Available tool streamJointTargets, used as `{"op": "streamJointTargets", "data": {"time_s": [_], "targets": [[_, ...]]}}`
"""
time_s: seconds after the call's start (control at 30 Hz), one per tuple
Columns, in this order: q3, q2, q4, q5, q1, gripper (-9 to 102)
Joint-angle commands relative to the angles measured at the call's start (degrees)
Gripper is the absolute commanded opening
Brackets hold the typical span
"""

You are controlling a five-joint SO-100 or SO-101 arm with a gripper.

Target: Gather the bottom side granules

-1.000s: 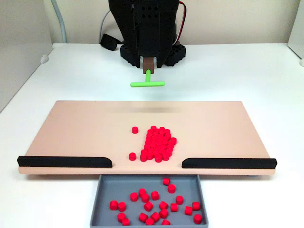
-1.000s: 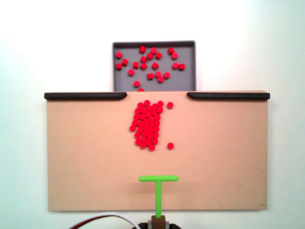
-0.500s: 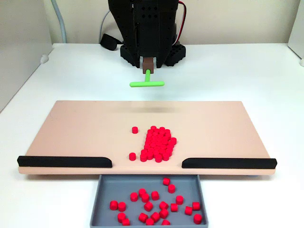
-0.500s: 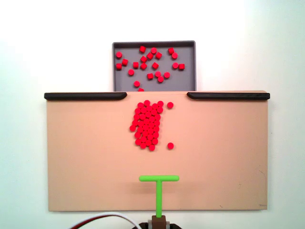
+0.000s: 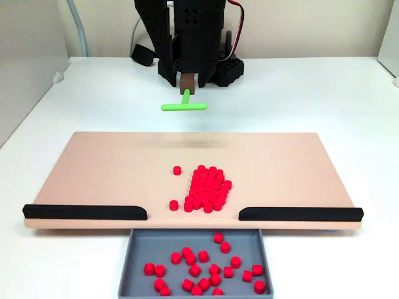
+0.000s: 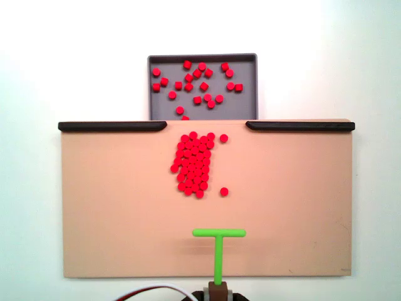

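A packed patch of red granules [image 5: 206, 189] [image 6: 195, 164] lies mid-board on the tan board [image 5: 100, 168] [image 6: 113, 207], close to the gap between the two black rails. Two stray granules sit beside it, one [image 5: 177, 170] [image 6: 223, 191] on the arm's side and one [image 5: 173, 204] [image 6: 223, 138] by the gap. The green T-shaped pusher [image 5: 184, 106] [image 6: 219, 233] hangs above the board's edge nearest the arm, well apart from the granules. My gripper [image 5: 187, 80] [image 6: 218, 290] holds it by a brown stub; the fingers themselves are hard to make out.
A grey tray [image 5: 134, 261] [image 6: 152, 106] past the gap holds several loose red granules. Black rails [image 5: 84, 212] [image 6: 299, 126] line the board's tray-side edge on both sides of the gap. White cables trail by the arm's base.
The pusher has shifted sideways with the arm: leftward in the fixed view that faces the arm, rightward in the other fixed view. The granules have not moved.
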Motion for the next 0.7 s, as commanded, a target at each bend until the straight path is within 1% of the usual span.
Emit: {"op": "streamJointTargets", "data": {"time_s": [0.0,0.3,0.5,0.67], "targets": [[-1.1,-0.2,-0.3,-1.7,-0.3,0],[-1.2,-3.0,-0.4,-1.7,0.3,0],[-0.8,-4.6,-1.5,1.9,-1.4,0],[4.1,-3.3,-6.4,4.1,-2.8,0]]}}
